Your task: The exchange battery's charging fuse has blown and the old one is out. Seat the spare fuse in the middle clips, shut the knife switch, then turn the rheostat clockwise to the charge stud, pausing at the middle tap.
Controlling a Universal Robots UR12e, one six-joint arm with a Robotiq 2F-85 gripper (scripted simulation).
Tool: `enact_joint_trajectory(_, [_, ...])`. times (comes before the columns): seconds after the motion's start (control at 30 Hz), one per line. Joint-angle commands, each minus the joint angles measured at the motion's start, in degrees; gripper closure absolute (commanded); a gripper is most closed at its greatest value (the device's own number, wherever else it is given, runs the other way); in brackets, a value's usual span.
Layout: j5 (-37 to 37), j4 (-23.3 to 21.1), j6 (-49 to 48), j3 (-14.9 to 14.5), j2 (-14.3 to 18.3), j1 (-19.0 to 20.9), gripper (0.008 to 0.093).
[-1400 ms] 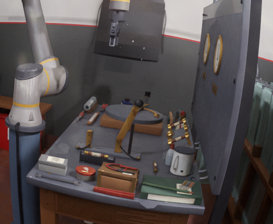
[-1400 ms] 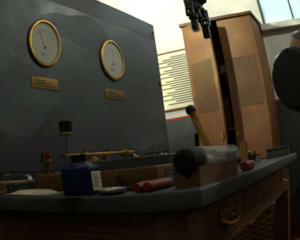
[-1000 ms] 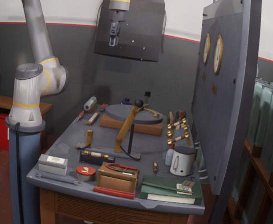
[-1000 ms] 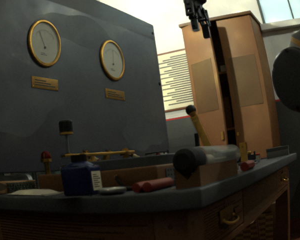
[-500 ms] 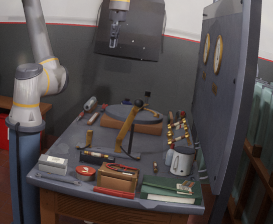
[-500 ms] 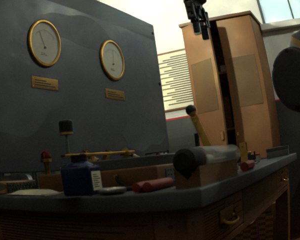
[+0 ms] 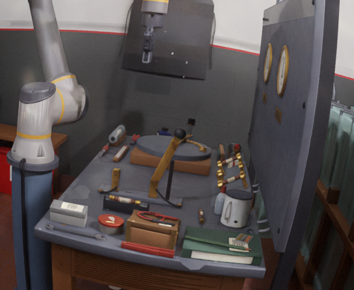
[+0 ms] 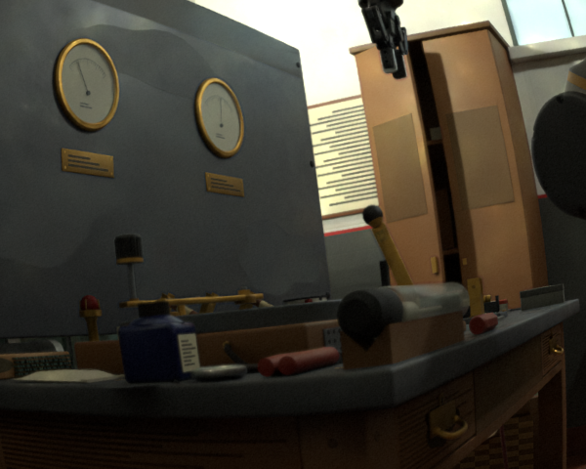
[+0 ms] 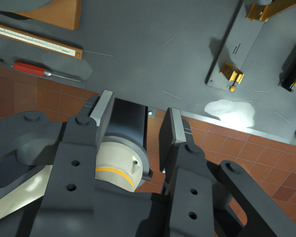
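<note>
The spare fuse (image 7: 124, 199), a pale tube with brass caps, lies on a black tray near the bench's front left. The fuse block (image 7: 232, 170) stands at the right with fuses in its outer clips. The knife switch (image 7: 166, 162) has its brass blade raised, its black knob (image 8: 373, 214) up in the air. The rheostat (image 7: 174, 148) is a grey disc on a wooden base with a brass arm. High above the bench's back left edge hangs my gripper (image 7: 147, 55) (image 8: 392, 58) (image 9: 139, 120), partly closed and empty.
Behind the bench on the right rises the grey meter panel (image 7: 289, 113) with two dials. A thermometer (image 9: 36, 42) and a red screwdriver (image 9: 38, 71) lie near the left edge. A mug (image 7: 236, 208), books (image 7: 221, 248) and a wooden box (image 7: 153, 229) crowd the front.
</note>
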Motion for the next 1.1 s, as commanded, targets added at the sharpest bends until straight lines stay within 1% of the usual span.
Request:
enact_joint_trajectory(0.0, [0.00,-0.02,0.00,-0.06,0.00,0.00,0.0594])
enact_joint_trajectory(0.33, [0.00,-0.06,-0.26,0.09,-0.09,-0.26,0.0594])
enact_joint_trajectory(0.43, [0.02,-0.28,-1.46,0.74,-0.47,-1.47,0.0594])
enact_joint_trajectory(0.5, [0.04,-0.56,-2.98,1.54,-0.93,-2.99,0.0594])
enact_joint_trajectory(0.63, [0.10,-1.51,-7.82,3.94,-2.22,-7.87,0.0594])
enact_joint_trajectory(0.83, [0.15,-4.09,-18.38,8.60,-3.99,-18.46,0.0594])
enact_joint_trajectory(0.97, [0.13,-6.54,-25.64,11.48,-4.23,-25.71,0.0594])
enact_joint_trajectory(1.07, [0.09,-8.49,-30.15,13.16,-3.86,-30.20,0.0594])
